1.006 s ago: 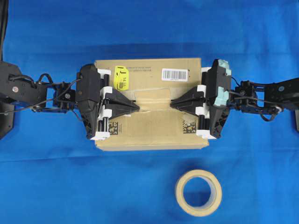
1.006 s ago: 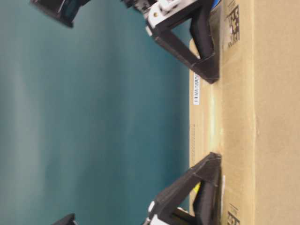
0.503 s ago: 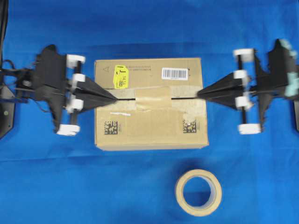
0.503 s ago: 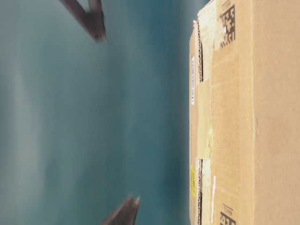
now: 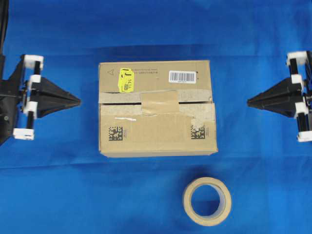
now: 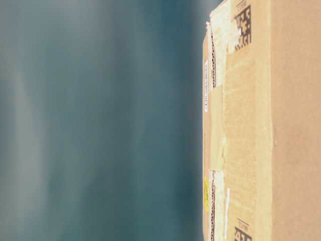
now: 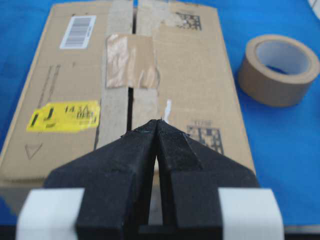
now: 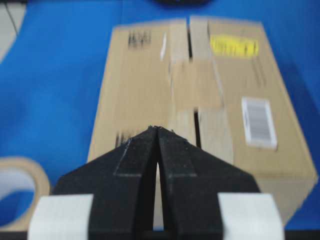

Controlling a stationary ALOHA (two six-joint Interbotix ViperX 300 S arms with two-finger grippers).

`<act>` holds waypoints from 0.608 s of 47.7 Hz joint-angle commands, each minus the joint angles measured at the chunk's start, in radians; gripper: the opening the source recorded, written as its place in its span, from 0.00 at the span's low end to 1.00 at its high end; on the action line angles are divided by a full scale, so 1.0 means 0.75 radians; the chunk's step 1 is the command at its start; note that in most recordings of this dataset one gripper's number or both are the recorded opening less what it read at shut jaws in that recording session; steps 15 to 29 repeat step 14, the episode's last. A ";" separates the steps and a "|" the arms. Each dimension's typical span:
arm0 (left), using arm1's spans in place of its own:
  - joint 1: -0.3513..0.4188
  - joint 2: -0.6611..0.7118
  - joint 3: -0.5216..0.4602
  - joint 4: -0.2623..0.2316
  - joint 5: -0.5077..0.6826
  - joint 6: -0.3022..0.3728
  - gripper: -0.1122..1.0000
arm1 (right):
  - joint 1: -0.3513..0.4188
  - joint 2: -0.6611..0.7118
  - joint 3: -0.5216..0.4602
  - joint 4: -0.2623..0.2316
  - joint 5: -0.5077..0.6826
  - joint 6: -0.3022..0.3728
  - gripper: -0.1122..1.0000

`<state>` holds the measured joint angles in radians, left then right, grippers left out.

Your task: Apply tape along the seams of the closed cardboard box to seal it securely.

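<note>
The brown cardboard box [image 5: 157, 108] sits mid-table with its flaps closed. It also shows in the left wrist view [image 7: 125, 85], the right wrist view [image 8: 200, 95] and the table-level view [image 6: 261, 125]. A small tan-brown piece of tape [image 5: 160, 102] lies flat across the middle of the dark seam [image 5: 112, 103]; it shows too in the left wrist view [image 7: 131, 61]. My left gripper [image 5: 78, 102] is shut and empty, left of the box and clear of it. My right gripper [image 5: 249, 102] is shut and empty, right of the box.
A beige tape roll [image 5: 207, 201] lies on the blue cloth in front of the box, also in the left wrist view [image 7: 278, 69]. The box carries a yellow sticker [image 5: 126, 80], a white barcode label [image 5: 182, 77] and pale old tape strips [image 5: 197, 111].
Both grippers have drawn back from the box top outward to the table's sides, left going left and right going right. The tape piece stays on the seam.
</note>
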<state>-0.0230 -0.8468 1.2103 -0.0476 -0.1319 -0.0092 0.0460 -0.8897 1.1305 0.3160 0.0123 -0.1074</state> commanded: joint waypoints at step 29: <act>0.002 -0.141 0.119 0.006 0.084 0.002 0.10 | -0.006 -0.055 0.143 -0.004 0.006 -0.002 0.10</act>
